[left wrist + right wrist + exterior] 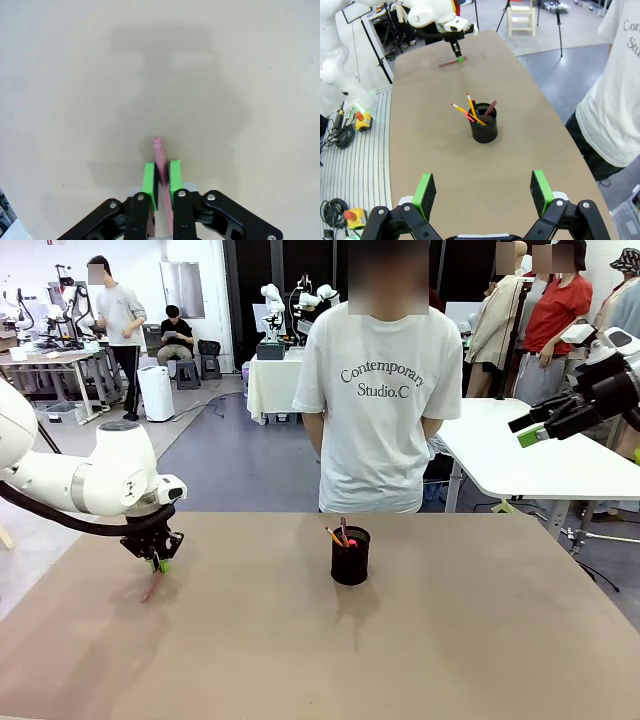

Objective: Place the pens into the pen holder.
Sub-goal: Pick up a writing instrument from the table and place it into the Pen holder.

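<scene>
One pen pinched in left claw, well left of holder; to be lifted level, lowered upright inside. Right claw wide open, empty.

Brown table; person behind

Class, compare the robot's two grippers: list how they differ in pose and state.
The left gripper is closed on a reddish pen; the right gripper is open and empty. The left gripper is low at the table; the right gripper is raised, off to the side. Both have green pads.
</scene>
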Motion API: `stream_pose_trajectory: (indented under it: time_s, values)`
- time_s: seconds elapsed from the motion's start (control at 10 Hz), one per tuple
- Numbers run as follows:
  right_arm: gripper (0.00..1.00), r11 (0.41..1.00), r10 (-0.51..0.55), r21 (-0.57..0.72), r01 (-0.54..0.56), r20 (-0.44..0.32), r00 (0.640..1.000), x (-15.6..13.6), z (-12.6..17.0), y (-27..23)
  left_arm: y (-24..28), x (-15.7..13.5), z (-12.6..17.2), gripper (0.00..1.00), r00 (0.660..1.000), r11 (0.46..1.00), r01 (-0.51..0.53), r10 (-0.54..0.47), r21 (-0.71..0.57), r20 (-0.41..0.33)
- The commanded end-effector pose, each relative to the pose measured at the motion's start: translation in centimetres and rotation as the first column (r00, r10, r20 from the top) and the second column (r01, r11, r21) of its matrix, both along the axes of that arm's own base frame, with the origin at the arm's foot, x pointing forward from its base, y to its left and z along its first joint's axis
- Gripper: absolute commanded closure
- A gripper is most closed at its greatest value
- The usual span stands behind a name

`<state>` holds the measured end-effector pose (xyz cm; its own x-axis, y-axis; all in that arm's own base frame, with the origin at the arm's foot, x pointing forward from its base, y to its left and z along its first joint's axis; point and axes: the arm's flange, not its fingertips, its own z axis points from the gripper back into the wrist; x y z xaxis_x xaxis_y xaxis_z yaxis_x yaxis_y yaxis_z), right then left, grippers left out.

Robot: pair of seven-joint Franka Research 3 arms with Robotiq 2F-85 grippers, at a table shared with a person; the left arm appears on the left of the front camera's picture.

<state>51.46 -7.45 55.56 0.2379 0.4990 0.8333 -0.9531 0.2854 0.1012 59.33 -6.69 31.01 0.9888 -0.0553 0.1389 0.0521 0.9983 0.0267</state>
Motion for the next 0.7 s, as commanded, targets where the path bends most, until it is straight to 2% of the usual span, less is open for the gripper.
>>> stream_pose_trajectory:
  time_s: [0.0, 0.3, 0.4, 0.5, 0.6]
  values:
    - [0.00, 1.000, 0.001, -0.010, -0.001, 0.001, 1.000, 0.0, 0.4, 0.1, 0.6, 0.1, -0.6, 1.00, 0.999, 1.000, 0.008, -0.008, -0.011, -0.032]
    - [0.00, 1.000, 0.001, -0.010, -0.001, 0.001, 1.000, 0.0, 0.4, 0.1, 0.6, -0.2, -0.4, 1.00, 0.997, 0.999, 0.044, -0.046, -0.029, -0.059]
    - [0.00, 1.000, 0.001, -0.010, -0.001, 0.001, 1.000, 0.0, 0.4, 0.1, 0.6, -0.5, 0.2, 1.00, 0.997, 0.995, 0.061, -0.065, -0.079, -0.051]
    - [0.00, 1.000, 0.001, -0.010, -0.001, 0.001, 1.000, 0.0, 0.4, 0.1, 0.8, -0.8, 1.1, 1.00, 0.984, 0.955, 0.139, -0.164, -0.263, -0.073]
    - [0.00, 1.000, 0.001, -0.010, -0.001, 0.001, 1.000, 0.0, 0.4, 0.1, 1.2, -0.9, 2.0, 1.00, 0.974, 0.916, 0.177, -0.215, -0.361, -0.068]
